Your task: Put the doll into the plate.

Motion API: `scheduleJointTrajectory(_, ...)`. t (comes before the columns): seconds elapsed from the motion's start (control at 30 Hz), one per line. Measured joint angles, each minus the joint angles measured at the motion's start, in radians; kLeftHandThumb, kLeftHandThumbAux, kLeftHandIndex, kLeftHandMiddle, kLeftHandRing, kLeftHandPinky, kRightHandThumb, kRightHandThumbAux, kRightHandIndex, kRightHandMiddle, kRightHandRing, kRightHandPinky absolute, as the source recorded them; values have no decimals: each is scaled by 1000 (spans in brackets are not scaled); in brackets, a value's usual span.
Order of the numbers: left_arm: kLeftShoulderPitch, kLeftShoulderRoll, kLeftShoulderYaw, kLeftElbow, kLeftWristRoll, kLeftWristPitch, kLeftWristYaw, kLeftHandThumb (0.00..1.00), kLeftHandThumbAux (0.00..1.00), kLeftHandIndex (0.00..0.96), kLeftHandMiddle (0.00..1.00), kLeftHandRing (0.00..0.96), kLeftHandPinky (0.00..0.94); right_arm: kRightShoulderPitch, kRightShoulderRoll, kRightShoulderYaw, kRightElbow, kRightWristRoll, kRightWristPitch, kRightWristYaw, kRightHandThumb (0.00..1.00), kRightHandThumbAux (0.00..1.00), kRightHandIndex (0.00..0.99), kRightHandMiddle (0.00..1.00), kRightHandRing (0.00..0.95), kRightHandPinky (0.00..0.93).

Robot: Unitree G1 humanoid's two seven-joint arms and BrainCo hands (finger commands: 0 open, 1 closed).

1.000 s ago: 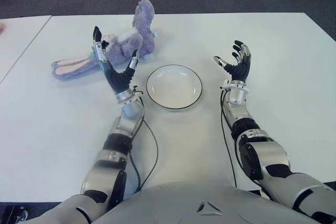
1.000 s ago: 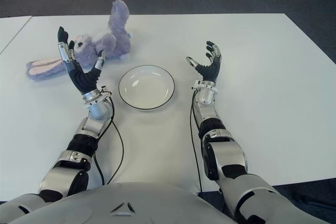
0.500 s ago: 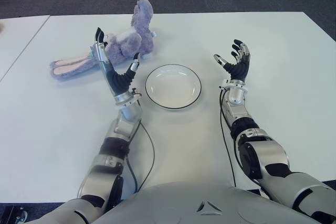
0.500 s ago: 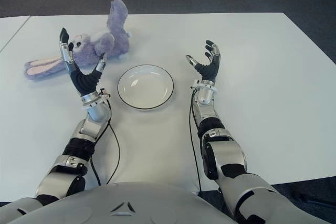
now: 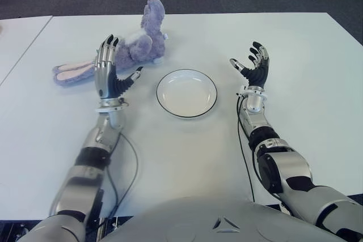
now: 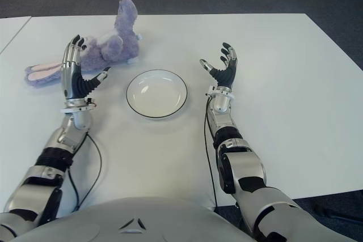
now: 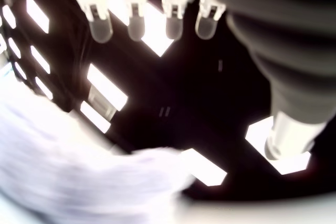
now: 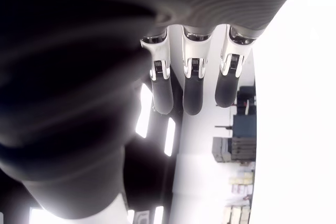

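Reach is what the coming move turns on: the soft lilac plush rabbit doll [image 5: 122, 51] lies on the white tabletop [image 5: 181, 151], just beyond the left robot hand [image 5: 110, 75], with its long axis running crosswise, ears out to the robot's left. The left robot hand is held upright with fingers spread, holding nothing. The right robot hand [image 5: 254, 66] is seen right of the round white black-rimmed plate [image 5: 186, 93], fingers loosely spread, well apart from the doll.
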Motion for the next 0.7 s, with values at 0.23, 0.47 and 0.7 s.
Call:
scheduleJointTrajectory(0.23, -42, 122, -43, 90, 52, 75, -80, 286, 580, 111, 0, 0, 0, 0, -2, -7, 1, 1, 0, 7, 91, 944, 183, 161, 157, 197)
scheduleJointTrajectory(0.47, -91, 188, -96, 167, 90, 121, -122, 341, 567, 91, 0, 0, 0, 0, -3, -15, 3, 1, 0, 18, 104, 957, 189, 172, 165, 207)
scheduleJointTrajectory(0.7, -121, 227, -135, 213, 111, 149, -130, 339, 557, 67, 0, 0, 0, 0, -3, -18, 3, 1, 0, 24, 113, 964, 200, 180, 171, 204)
